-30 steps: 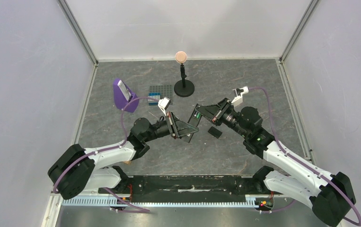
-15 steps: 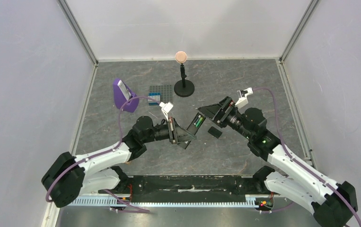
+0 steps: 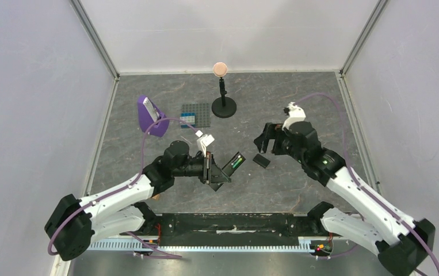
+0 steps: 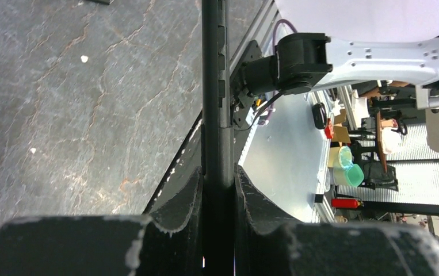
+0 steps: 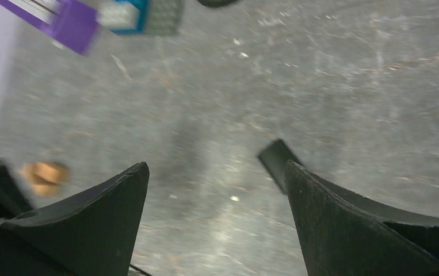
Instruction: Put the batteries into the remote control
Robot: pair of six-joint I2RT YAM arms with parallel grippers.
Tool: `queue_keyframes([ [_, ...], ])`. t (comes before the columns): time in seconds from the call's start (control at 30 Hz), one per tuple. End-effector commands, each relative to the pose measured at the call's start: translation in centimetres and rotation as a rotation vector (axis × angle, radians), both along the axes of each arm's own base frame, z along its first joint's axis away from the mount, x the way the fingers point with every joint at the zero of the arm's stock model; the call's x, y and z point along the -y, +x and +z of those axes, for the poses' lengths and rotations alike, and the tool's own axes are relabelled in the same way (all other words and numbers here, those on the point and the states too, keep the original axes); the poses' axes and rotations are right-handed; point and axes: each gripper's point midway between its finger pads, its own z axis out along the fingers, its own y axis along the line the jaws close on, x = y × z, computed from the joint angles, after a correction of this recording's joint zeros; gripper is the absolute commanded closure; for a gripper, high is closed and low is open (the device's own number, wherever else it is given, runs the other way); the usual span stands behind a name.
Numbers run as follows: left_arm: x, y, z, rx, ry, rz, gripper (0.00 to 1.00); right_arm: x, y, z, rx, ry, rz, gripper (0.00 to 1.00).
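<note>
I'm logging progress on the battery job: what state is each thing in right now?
Left claw: shut on remote.
Remote: held, tilted, recess uncovered and facing up.
Green battery: seated in the recess.
Right claw: open, empty.
Black cover: off the remote, lying loose on the table.

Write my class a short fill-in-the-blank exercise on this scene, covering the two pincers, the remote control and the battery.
1. The pincer clamped on the remote control belongs to the ___ arm.
2. The right pincer is ___ and has nothing between its fingers.
3. The battery showing in the remote control's open back is ___ in colour.

Missing words: left; open; green
</note>
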Motion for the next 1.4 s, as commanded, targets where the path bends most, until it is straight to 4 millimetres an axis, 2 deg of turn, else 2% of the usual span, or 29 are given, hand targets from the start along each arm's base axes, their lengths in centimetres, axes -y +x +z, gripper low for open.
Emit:
queue_keyframes([
  [0.0,-0.6,0.4,0.3,0.072,0.03,0.017,0.98,2.9,0.9,-4.1,-0.04,-0.42,0.085,0.1],
  [0.1,-1.2,0.7,0.0,0.075,0.059,0.05,0.98,3.1,1.2,-7.2,-0.103,-0.567,0.178,0.1],
  [0.23,-1.6,1.0,-0.1,0.066,0.078,0.082,0.98,2.2,0.4,-11.0,-0.186,-0.673,0.378,0.1],
  [0.33,-1.8,1.2,-0.5,0.042,0.09,0.092,0.98,1.8,0.3,-12.6,-0.203,-0.719,0.48,0.11],
  [0.47,-2.3,1.8,-0.7,0.002,0.086,0.096,0.98,1.2,1.2,-14.4,-0.213,-0.744,0.572,0.13],
  [0.57,-2.8,2.3,-0.8,-0.04,0.074,0.096,0.98,0.6,1.6,-15.2,-0.246,-0.734,0.623,0.15],
  [0.7,-3.7,2.6,-1.3,-0.117,0.072,0.092,0.98,0.7,1.2,-16.5,-0.289,-0.737,0.734,0.16],
  [0.87,-4.3,3.4,-1.0,-0.174,0.052,0.112,0.98,0.7,0.4,-17.8,-0.342,-0.718,0.838,0.17],
  [1.07,-4.5,4.2,-0.1,-0.182,0.05,0.113,0.98,1.3,0.5,-18.9,-0.402,-0.751,0.843,0.23],
  [1.2,-4.6,4.2,-0.4,-0.192,0.055,0.106,0.98,2.4,0.4,-19.9,-0.433,-0.799,0.81,0.27],
  [1.27,-4.6,4.2,-0.5,-0.198,0.057,0.106,0.98,2.5,0.3,-20.1,-0.438,-0.802,0.809,0.3],
  [1.37,-4.5,4.2,-0.6,-0.207,0.06,0.102,0.98,2.7,0.0,-20.3,-0.426,-0.812,0.817,0.42],
])
